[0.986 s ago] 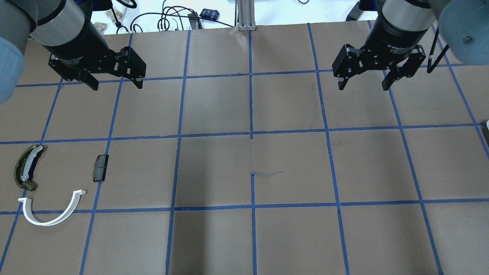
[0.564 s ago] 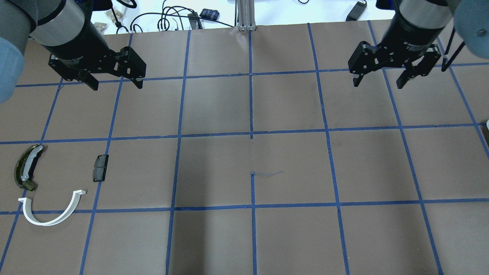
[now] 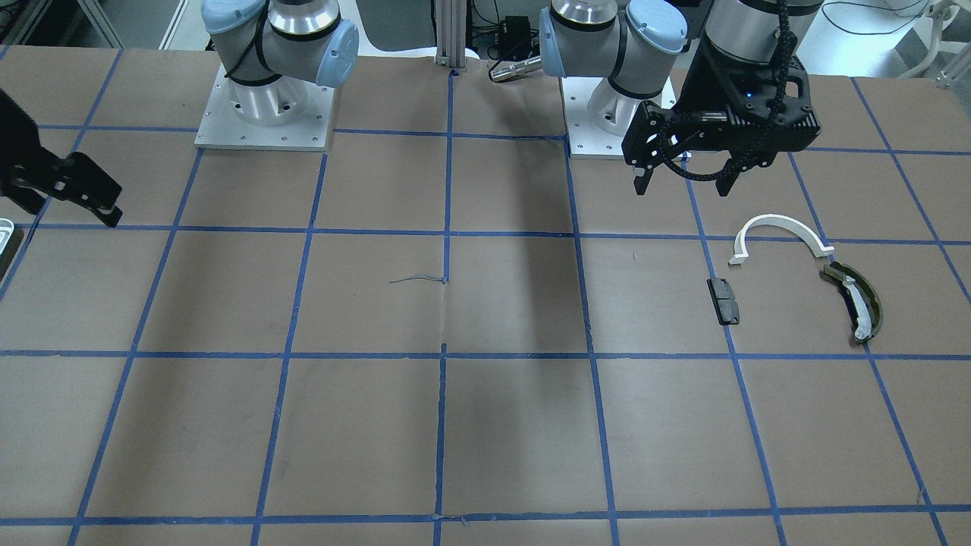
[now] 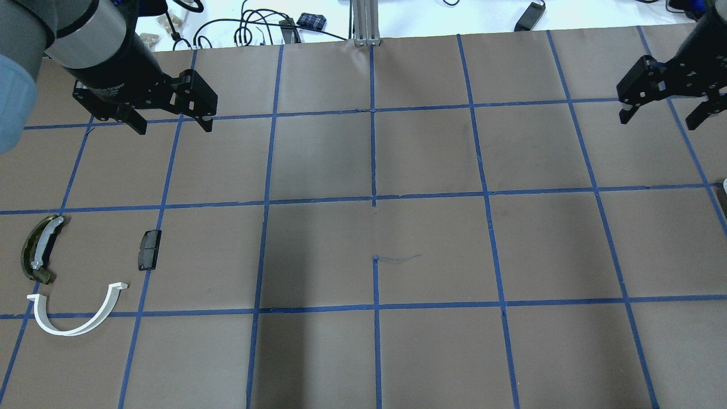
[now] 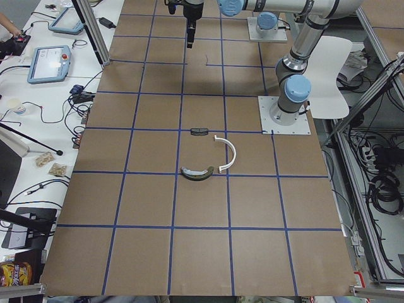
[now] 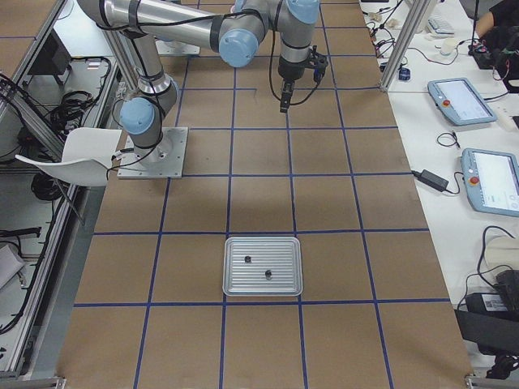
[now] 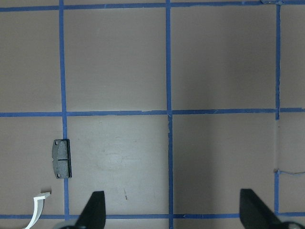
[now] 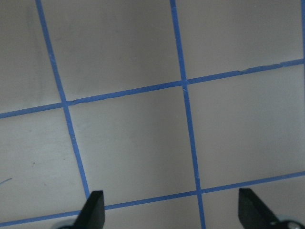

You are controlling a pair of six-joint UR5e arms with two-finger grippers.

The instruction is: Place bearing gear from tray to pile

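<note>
The tray (image 6: 262, 266) is silver with a pale rim. Two small dark parts (image 6: 246, 258) lie in it, too small to tell which is the bearing gear. Only slivers of the tray show at the overhead view's right edge (image 4: 725, 187) and the front view's left edge (image 3: 4, 231). The pile is a white half-ring (image 4: 62, 333), an olive shoe (image 4: 37, 250) and a black pad (image 4: 149, 250). My left gripper (image 4: 173, 128) hangs open and empty high above the table near the pile. My right gripper (image 4: 657, 123) is open and empty near the tray side.
The brown table (image 4: 431, 250) carries a blue tape grid. Cables and a metal post (image 4: 366, 34) lie past its edge on the robot's side. The black pad (image 7: 62, 158) and the half-ring's end (image 7: 38, 210) show in the left wrist view.
My right gripper has moved toward the overhead view's right edge, to the tray side, still open. The left arm and the pile have not moved.
</note>
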